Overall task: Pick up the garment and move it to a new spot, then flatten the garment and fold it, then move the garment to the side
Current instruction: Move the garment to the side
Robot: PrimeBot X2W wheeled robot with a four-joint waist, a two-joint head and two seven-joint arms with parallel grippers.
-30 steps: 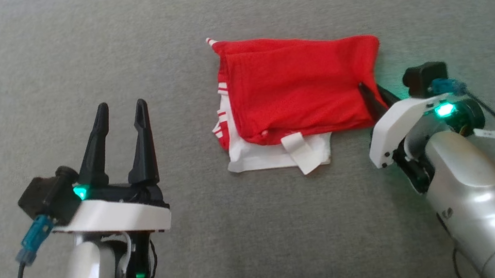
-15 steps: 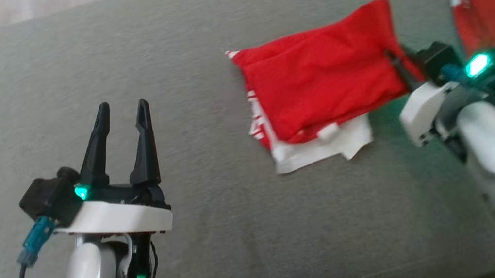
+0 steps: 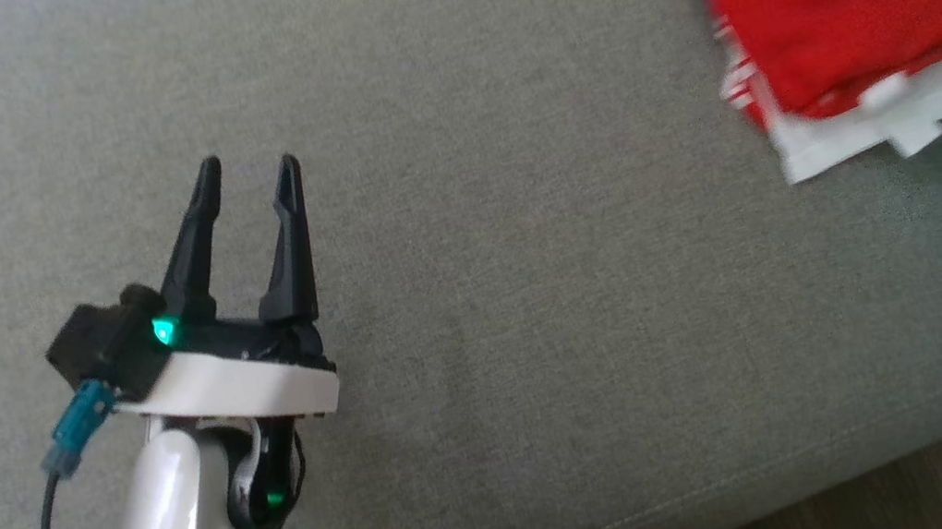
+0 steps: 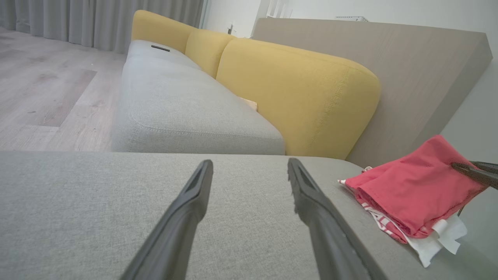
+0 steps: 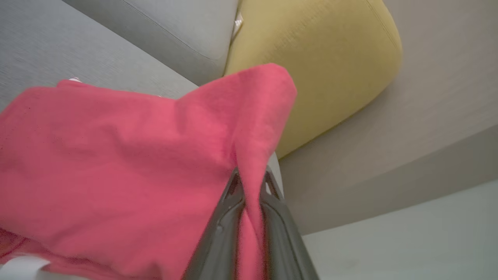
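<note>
**Head view.** Left gripper (image 3: 248,162) is hovering at eight o'clock over the grey cushion (image 3: 534,311), with its fingers spread wide and gripping nothing. Folded red garment (image 3: 853,11), with a white layer underneath, is being carried at two o'clock, well apart from it.

**Left wrist view.** The spread fingers are pointing toward twelve. The garment is hanging at four o'clock. Right gripper (image 4: 472,173) is holding its raised far corner at three o'clock. Yellow backrest (image 4: 295,89) is standing at twelve.

**Right wrist view.** Right gripper's fingers are rising from six o'clock, nearly closed and pinching a fold of the garment's edge. The red cloth is spreading toward nine o'clock.
</note>
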